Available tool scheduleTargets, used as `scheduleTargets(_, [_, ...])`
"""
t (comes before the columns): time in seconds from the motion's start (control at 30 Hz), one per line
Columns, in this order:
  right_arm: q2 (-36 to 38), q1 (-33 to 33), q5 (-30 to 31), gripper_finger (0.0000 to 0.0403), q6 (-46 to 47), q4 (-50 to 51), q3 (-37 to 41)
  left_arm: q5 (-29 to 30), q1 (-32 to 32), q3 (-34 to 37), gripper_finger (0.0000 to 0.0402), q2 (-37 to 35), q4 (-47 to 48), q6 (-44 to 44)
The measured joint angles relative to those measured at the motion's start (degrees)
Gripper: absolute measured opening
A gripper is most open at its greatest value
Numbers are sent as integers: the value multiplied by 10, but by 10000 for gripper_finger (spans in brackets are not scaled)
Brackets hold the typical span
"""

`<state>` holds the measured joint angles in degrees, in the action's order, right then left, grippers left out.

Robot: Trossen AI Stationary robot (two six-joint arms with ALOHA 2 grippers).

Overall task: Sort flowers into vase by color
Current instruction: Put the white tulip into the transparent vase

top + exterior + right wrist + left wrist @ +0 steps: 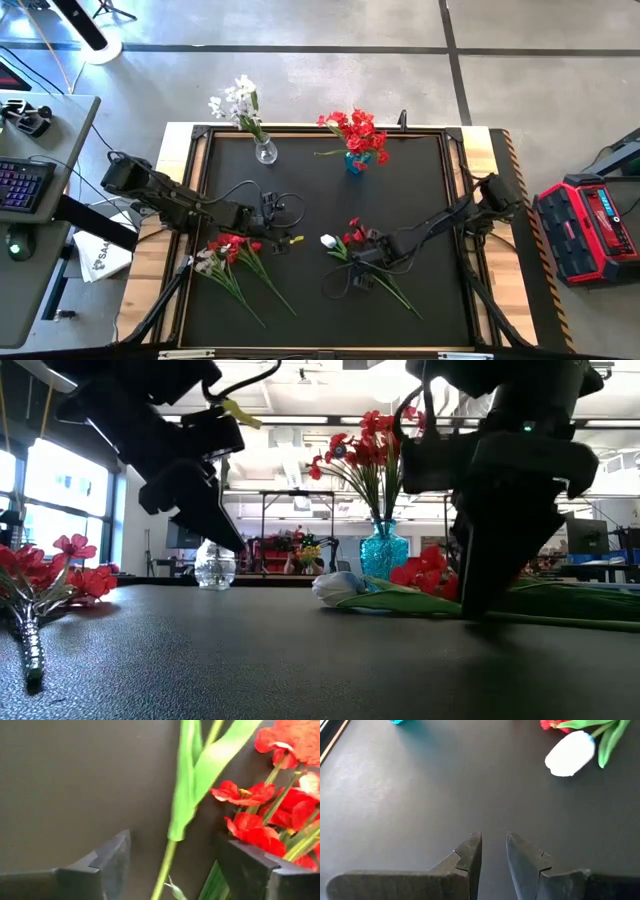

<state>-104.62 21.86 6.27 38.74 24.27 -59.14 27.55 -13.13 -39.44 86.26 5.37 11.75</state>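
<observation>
Fingers of the right gripper [172, 865] stand wide apart, one on each side of a thin green stem [165, 867], and they do not pinch it. Just past them are red flowers [260, 815], but the blooms run off the edge of the right wrist picture, so I cannot count them. From above, this gripper [362, 252] is low over a small bunch of loose flowers [345, 240] lying a bit toward the right edge of the black table [400, 190]. One of them is a white tulip [328, 241]. In the low view the dark gripper [500, 590] covers only part of this bunch, and the white tulip [335, 588], some red petals, green leaves and stems show. Fingers of the left gripper [493, 852] are close together with a thin gap, and nothing is between them. That gripper [268, 214] hangs above the table near the left edge, not touching it. Beside it lies another bunch of red and pale flowers [225, 255], near the left front corner, with stems too thin to tell apart. At the back edge a clear vase [265, 151] has white flowers [238, 100], and a blue vase [355, 162] has red ones [355, 130]. The left wrist view shows just a sliver of the blue vase.
</observation>
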Motion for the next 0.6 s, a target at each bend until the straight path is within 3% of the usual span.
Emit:
scheduleTargets(0.17, [-14, -21, 4, 190, -5, -14, -1, 0, -12, 0, 76, -8, 36, 3])
scheduleTargets(0.4, [-16, -56, -2, 69, -21, -32, -2, 31, -17, 1, 76, -48, 139, 22])
scheduleTargets(0.5, [-8, -58, -2, 14, -44, -52, 0, 32, -17, 20, 76, -66, 125, 11])
scheduleTargets(0.6, [21, -55, 3, 14, -59, -82, 2, 17, -17, 65, 76, -86, 57, -4])
